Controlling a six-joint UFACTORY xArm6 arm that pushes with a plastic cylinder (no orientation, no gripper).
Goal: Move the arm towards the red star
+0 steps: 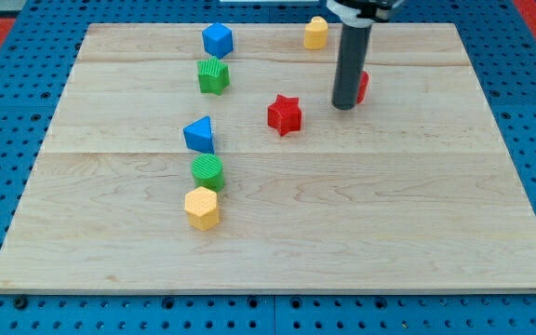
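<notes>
Rod upright, coming down from the view's top, my tip [344,107] resting on the desk [277,233] to the right of the red star [285,114], near but apart. A second red block [363,87] sits half hidden behind the rod. No jaws exist here.

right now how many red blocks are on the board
2: the red star sits at the view's center, left of my tip; another red block is mostly hidden behind the rod, shape unclear.
</notes>
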